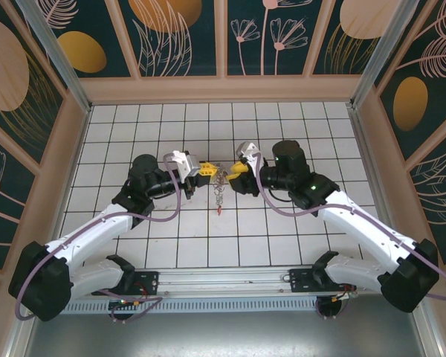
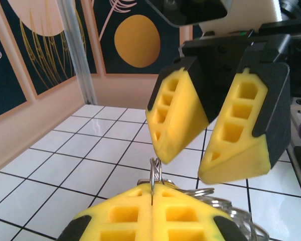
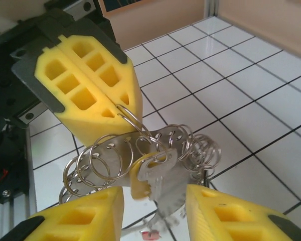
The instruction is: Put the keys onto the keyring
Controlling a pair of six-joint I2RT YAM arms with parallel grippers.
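Pinching the thin silvery wire keyring (image 3: 129,116), the closed left gripper (image 3: 121,108) holds the bunch of silvery metal keys (image 3: 158,173) above the white tiled surface (image 3: 251,100); the right gripper (image 3: 154,196) gapes, jaws either side.

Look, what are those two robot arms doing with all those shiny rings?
They are working together on a bunch of keys and rings over the white tiled table. The left arm's fingers are pinched shut on one thin metal ring at the top of it. The right arm's fingers are open, one on each side of a key with a yellow head, not squeezing it. A small red tag shows below the bunch.
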